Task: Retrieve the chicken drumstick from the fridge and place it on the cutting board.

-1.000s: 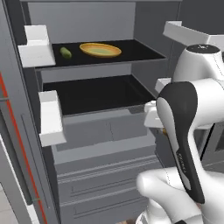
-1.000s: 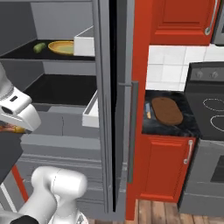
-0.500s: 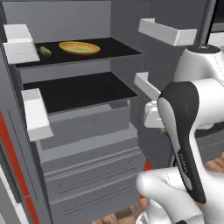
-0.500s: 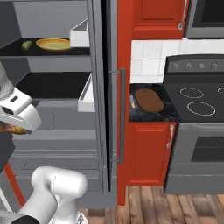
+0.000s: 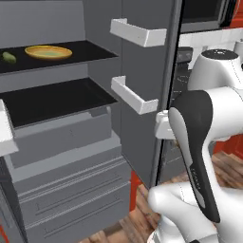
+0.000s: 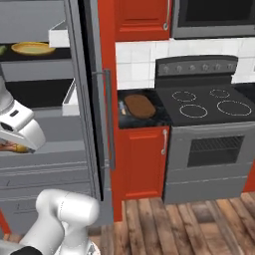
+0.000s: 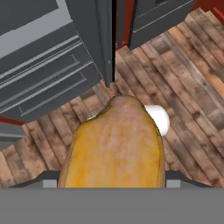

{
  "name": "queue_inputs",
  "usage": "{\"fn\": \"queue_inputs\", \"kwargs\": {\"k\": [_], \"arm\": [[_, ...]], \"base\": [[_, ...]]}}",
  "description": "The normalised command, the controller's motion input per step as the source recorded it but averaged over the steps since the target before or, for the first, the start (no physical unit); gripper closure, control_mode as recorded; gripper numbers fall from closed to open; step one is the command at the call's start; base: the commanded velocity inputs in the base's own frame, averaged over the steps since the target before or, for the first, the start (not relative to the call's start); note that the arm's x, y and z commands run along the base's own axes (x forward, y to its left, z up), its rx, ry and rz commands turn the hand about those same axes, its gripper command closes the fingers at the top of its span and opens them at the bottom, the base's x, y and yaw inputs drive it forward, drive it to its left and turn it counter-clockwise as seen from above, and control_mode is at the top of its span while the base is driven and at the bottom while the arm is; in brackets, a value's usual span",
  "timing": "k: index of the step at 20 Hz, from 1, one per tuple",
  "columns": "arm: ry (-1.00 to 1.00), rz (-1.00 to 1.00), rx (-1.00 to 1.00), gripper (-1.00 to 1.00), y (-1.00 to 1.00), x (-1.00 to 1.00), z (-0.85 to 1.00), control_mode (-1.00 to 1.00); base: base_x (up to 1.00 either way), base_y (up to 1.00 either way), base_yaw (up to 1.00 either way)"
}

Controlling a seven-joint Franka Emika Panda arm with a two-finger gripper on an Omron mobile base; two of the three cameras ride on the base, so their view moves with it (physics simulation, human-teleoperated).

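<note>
No brand, label or writing can be read on anything here.

The jaws (image 7: 113, 186) are clenched on the chicken drumstick (image 7: 114, 148), which stands straight out ahead of them in the hand view, its golden-orange body wide at the jaws and its pale bone end furthest from them. Below the jaws lies the wooden floor (image 7: 183, 78). In the right base view the gripper (image 6: 15, 145) hangs low before the fridge (image 6: 82, 99), with a sliver of the orange meat showing under the white hand.

The fridge stands open. Its grey drawers (image 5: 71, 190) lie beside and behind the jaws, and its door with white door bins (image 5: 135, 97) stands between the jaws and the stove side of the kitchen. Above the jaws, on the upper dark shelf, sit a yellow plate (image 5: 48, 51) and a small green vegetable (image 5: 9, 57) just beside it.

The cutting board (image 6: 140, 106) lies well apart from the jaws, past the fridge door, on the dark surface (image 6: 149, 118) over a red cabinet (image 6: 144, 162), just beside the stove (image 6: 209, 107).
</note>
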Motion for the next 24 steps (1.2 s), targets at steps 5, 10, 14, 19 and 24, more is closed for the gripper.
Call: {"fn": "queue_inputs", "kwargs": {"k": [5, 10, 14, 19, 24], "arm": [[0.0, 0.0, 0.0, 1.0, 0.0, 0.0, 0.0, 1.0], [0.0, 0.0, 0.0, 1.0, 0.0, 0.0, 0.0, 1.0], [0.0, 0.0, 0.0, 1.0, 0.0, 0.0, 0.0, 1.0], [0.0, 0.0, 0.0, 1.0, 0.0, 0.0, 0.0, 1.0], [0.0, 0.0, 0.0, 1.0, 0.0, 0.0, 0.0, 1.0]], "base": [[0.05, -0.76, 0.13], [0.11, -0.64, 0.19], [0.39, -0.68, 0.22], [0.6, -0.69, 0.24], [0.73, -0.68, 0.31]]}}
